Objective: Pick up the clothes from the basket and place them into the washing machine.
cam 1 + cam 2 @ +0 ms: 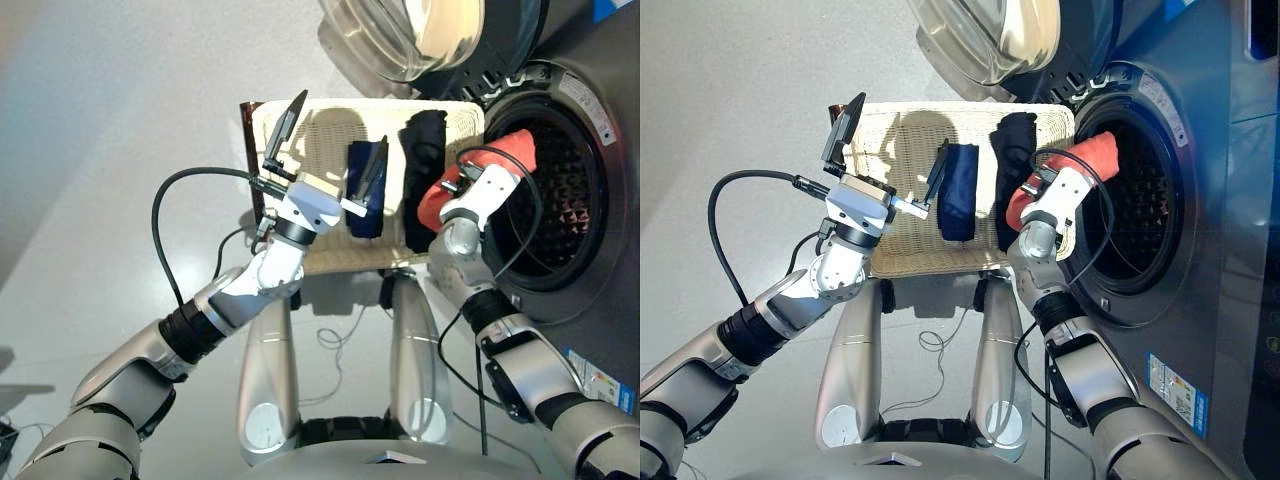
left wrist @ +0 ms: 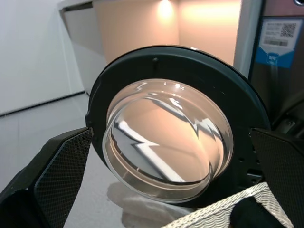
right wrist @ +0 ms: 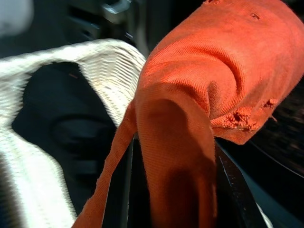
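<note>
One pincer (image 1: 455,185) apparently gripping coral-red cloth (image 1: 500,160), raised

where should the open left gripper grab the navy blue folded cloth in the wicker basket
Grip the navy blue folded cloth strip across its narrow middle, coming straight down from above. It lies flat and lengthwise in the cream-white woven wicker basket, clear of the black cloth strip, so both long edges look reachable.

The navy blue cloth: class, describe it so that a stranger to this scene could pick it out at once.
Find the dark grey washing machine with its round door open; beside the opening lies a shallow cream-white woven wicker basket. Two folded cloths lie in it, and the navy blue cloth is the shorter one near the middle. Its neighbour, the black cloth, lies nearer the drum, while the coral-red cloth hangs from the right gripper.
</note>
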Motion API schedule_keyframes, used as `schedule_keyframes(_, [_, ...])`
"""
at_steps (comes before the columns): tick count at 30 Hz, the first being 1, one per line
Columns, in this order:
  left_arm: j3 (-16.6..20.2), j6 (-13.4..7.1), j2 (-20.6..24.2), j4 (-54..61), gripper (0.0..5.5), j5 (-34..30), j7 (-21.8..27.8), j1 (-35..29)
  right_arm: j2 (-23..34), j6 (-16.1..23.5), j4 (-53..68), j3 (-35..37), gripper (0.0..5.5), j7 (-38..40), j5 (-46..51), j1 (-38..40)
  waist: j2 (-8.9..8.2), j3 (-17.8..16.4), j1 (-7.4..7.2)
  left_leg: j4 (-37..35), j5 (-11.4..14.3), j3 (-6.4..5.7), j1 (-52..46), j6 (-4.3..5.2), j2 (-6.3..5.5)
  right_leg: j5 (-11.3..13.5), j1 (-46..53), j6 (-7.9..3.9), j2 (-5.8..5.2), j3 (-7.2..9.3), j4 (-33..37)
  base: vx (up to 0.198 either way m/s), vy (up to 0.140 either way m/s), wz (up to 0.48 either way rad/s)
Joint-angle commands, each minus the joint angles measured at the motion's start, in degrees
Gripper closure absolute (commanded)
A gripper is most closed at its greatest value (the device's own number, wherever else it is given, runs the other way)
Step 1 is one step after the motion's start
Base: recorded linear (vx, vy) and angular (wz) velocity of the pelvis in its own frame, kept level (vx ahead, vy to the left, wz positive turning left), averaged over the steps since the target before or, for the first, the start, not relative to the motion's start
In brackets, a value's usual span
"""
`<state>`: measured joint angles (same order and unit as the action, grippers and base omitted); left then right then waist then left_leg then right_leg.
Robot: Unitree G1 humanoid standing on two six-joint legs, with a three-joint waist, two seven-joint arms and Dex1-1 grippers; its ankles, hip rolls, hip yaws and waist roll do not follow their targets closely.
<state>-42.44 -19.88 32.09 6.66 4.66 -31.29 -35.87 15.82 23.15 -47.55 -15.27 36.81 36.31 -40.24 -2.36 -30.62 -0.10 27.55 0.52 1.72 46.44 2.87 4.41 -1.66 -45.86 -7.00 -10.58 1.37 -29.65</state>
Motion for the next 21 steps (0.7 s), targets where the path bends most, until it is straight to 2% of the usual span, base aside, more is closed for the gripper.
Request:
schedule_keyframes(1, [0.77,-4.68,-1.36,9.69,0.0,1.04,-1.72,-1.19,4.45,2.87,-0.37,4.85,5.5,3.97,-1.26,-3.81,3.77,0.82,-0.6,4.22,5.03,0.48,0.71,-2.57,-3.36,-0.57,-2.54,2.3,1.84,-1.85,-1.89,0.0,0.0,0.0])
schedule_keyframes(7, [0.96,-4.97,-0.88,11.09,0.0,1.35,-2.12,-1.73,10.77,0.43,-9.13,7.6,5.5,8.66,-3.21,-9.94,4.55,0.82,-0.01,7.86,5.94,0.14,5.28,-2.6,-3.4,-1.77,-6.95,2.59,1.9,-2.24,-5.91,0.0,0.0,0.0])
schedule_keyframes(11, [1.31,-4.35,-0.26,11.85,0.0,1.36,-2.94,-2.15,15.87,-1.44,-13.47,8.27,5.5,10.57,-3.3,-14.13,5.06,0.82,0.15,10.3,6.5,0.07,9.07,-2.57,-3.32,-2.26,-10.88,2.66,2.05,-2.53,-8.58,0.0,0.0,0.0])
schedule_keyframes(21, [2.74,-3.7,0.52,13.53,0.0,1.41,-2.56,-1.49,27.54,-5.36,-18.55,6.01,5.5,11.48,-6.25,-19.77,5.4,0.82,-0.06,13.22,6.67,0.03,16.03,-2.42,-3.09,-2.71,-17.75,2.64,1.99,-2.69,-11.59,0.0,0.0,0.0])
